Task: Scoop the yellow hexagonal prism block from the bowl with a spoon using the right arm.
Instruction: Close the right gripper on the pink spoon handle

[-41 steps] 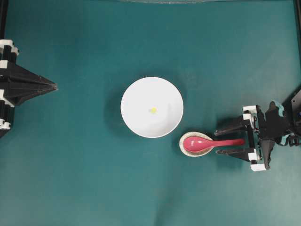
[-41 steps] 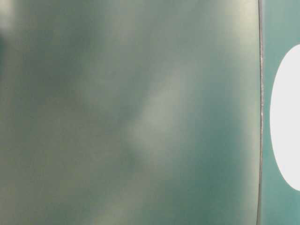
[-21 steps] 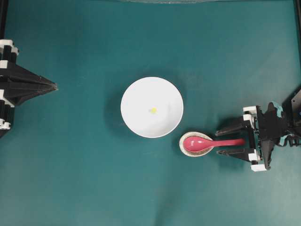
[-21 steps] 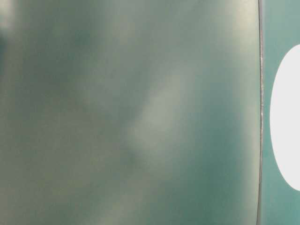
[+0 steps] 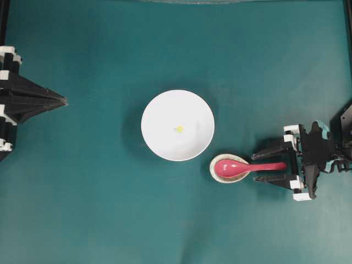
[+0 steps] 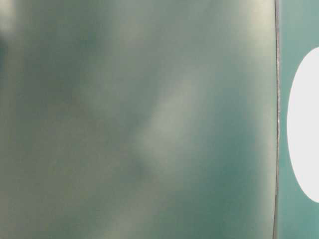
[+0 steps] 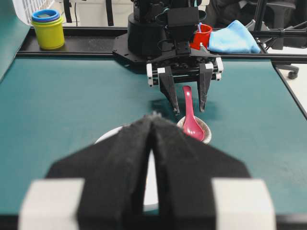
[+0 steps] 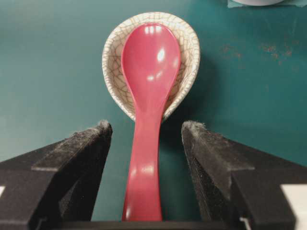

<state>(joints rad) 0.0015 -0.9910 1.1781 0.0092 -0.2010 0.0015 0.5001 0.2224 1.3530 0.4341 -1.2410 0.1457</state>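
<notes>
The tiny yellow hexagonal prism block (image 5: 179,129) lies near the middle of the white bowl (image 5: 165,110). Right of the bowl, the pink-red spoon (image 5: 236,166) rests with its scoop in a speckled oval rest (image 5: 215,172) and its handle pointing right. My right gripper (image 5: 254,166) is open, one finger on each side of the handle, not touching it. In the right wrist view the spoon (image 8: 148,72) runs between the fingers of the right gripper (image 8: 146,125) with gaps on both sides. My left gripper (image 5: 63,101) is shut and empty at the far left.
Beyond the table's far edge, behind the right arm, stand a yellow-and-blue cup stack (image 7: 48,29), a red cup (image 7: 204,34) and a blue cloth (image 7: 232,40). The table-level view is blurred, with only a white shape (image 6: 304,124) at its right edge.
The right gripper has shifted very slightly and looks a little lower round the spoon handle. Its jaws stay just as wide. The left arm, bowl, block and spoon have not moved.
</notes>
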